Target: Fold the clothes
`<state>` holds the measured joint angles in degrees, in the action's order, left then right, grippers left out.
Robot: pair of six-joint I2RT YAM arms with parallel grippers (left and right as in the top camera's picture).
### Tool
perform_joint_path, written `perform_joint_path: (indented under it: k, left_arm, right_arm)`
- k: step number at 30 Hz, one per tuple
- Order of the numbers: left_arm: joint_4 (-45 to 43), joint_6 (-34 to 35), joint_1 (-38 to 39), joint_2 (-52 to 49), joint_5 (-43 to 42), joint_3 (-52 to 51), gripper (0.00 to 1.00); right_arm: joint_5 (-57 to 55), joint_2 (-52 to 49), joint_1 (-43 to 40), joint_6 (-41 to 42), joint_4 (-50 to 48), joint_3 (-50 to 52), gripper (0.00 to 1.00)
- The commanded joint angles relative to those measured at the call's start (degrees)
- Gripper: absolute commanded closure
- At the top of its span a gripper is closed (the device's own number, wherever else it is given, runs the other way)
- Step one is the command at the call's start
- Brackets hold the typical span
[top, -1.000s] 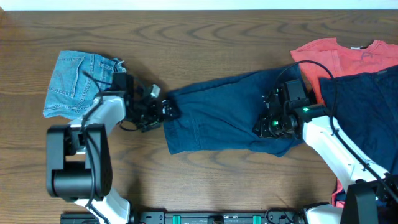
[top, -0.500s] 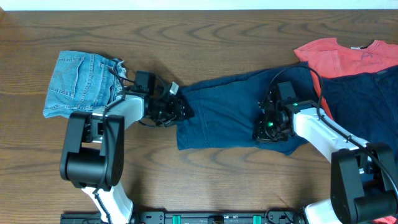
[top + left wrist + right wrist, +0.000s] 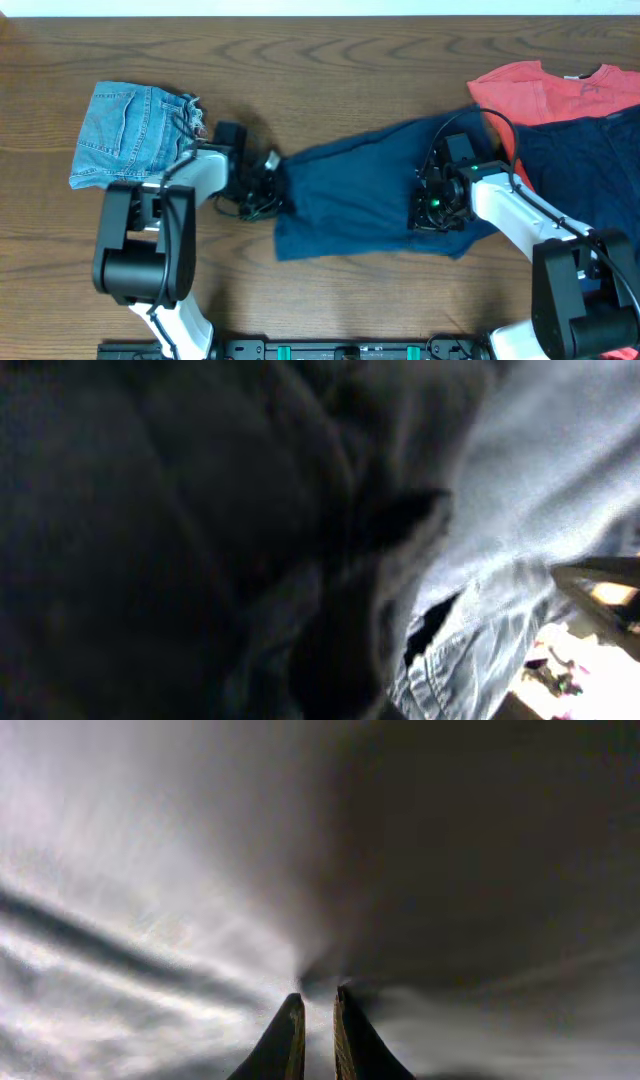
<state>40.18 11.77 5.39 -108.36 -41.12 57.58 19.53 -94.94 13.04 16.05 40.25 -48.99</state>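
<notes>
The wooden desk (image 3: 350,60) carries everything, and most of it is bare around both pincers. The largest piece in play is the navy trousers (image 3: 350,195), stretched flat between my two pincers. I judge that is so the cloth spreads out before any fold is made.

Just beyond the right pincer, on its outer side, a second navy garment (image 3: 580,180) lies partly over the coral T-shirt (image 3: 540,85). Both look like they are waiting their turn, heaped rather than laid out. The denim shorts (image 3: 125,135) sit on the outer side of the left pincer, near its arm and apart from the trousers. They look compact and squared, so I take them as already dealt with.

The left pincer (image 3: 272,190) is pressed together on the trousers' near edge. Its wrist view is full of bunched dark cloth right at the lens, which fits a grip on the hem.

The right pincer (image 3: 318,1020) has its fingers almost touching, with creases radiating from the gap. I read that as a pinch on a fold of the same trousers near their other end. Holding both ends lets me tension the cloth, though a thin pinch like this could slip.
</notes>
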Motion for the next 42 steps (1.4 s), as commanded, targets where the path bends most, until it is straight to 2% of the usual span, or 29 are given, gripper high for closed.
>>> perform_joint_path:
  k: [1, 6, 12, 17, 25, 30, 37, 42]
  left_arm:
    - [9.97, -3.91, -4.44, 5.31, 12.87, 5.14, 0.94]
    - [25.09, -4.28, -8.46, 13.49, 18.18, 15.04, 0.94]
    - [34.88, -4.48, -8.24, 19.04, 20.28, 26.18, 0.94]
    - [35.41, -4.42, -5.73, 19.17, 21.64, 27.69, 0.94]
    - [35.21, -3.15, -1.70, 17.92, 22.88, 27.71, 0.94]
    - [36.59, -3.17, -1.73, 17.92, 24.39, 27.74, 0.94]
    - [39.98, -4.28, -1.73, 17.92, 26.53, 28.00, 0.94]
    - [42.27, -4.44, -1.70, 17.92, 26.82, 31.45, 0.94]
  right_arm:
    - [0.44, 4.39, -1.09, -0.52, 0.33, -0.09, 0.90]
    - [0.44, 11.10, -1.09, -0.46, 0.28, -0.09, 0.87]
    - [0.42, 17.68, -1.11, 0.24, 0.66, -0.09, 0.83]
    - [0.42, 18.86, -1.14, 0.63, 0.59, -0.07, 0.81]
    - [-1.75, 14.43, -1.03, 0.59, -1.79, 0.02, 0.81]
    - [-1.16, 7.87, -0.96, 0.57, -3.80, 0.02, 0.89]
    - [0.90, -1.73, -0.74, -1.42, -1.86, 0.04, 0.94]
    - [0.87, -4.87, 0.11, -1.55, -1.95, 0.04, 0.94]
